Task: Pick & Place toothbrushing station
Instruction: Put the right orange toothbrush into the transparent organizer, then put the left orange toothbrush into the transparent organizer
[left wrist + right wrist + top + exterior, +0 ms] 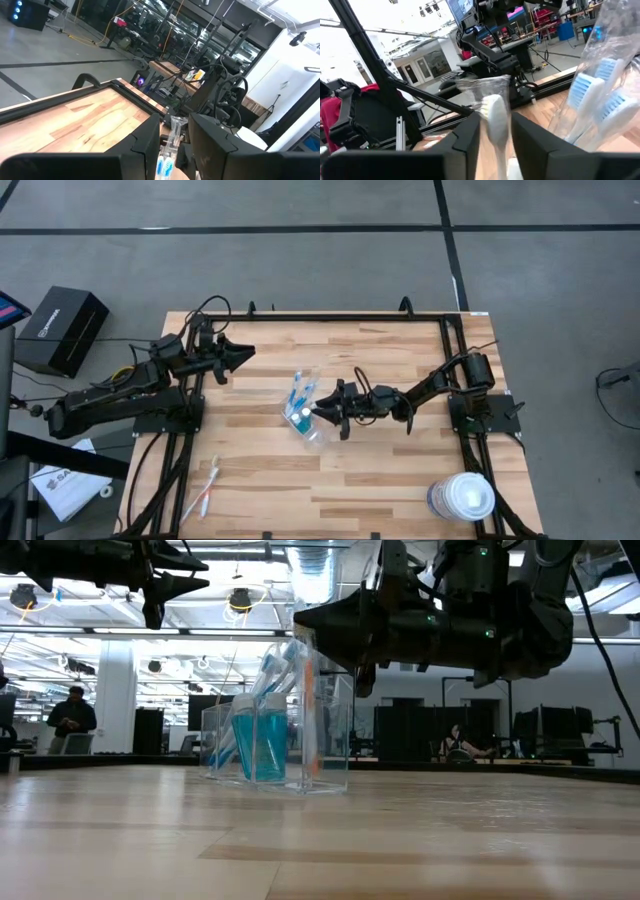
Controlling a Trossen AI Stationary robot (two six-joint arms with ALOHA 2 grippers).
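A clear plastic holder [305,405] stands mid-table with blue-and-white toothbrushes [297,392] and something teal [258,745] inside it. My right gripper [318,414] reaches in from the table's right, just above the holder's near end, and is opening around a white toothbrush [495,117]. A slim orange shaft [311,710] stands upright inside the holder below the gripper [305,615]. My left gripper [250,352] hovers at the far left, off the table, with a narrow gap between its fingers [145,145]. It holds nothing. My right gripper has the white toothbrush loose between its two parted fingers just below the bristled head [496,131]. The fingers come from the table's right and lie across the brush. The head [487,105] sticks out past the fingertips. The brush stands about upright, and its lower part reaches down into the clear holder.
Two toothbrushes [205,488] lie on the table near the front left corner. A big round white-lidded tub [462,498] stands at the front right. A black box [60,330] sits on the floor beyond the table's left edge. People show in the room behind [70,720].
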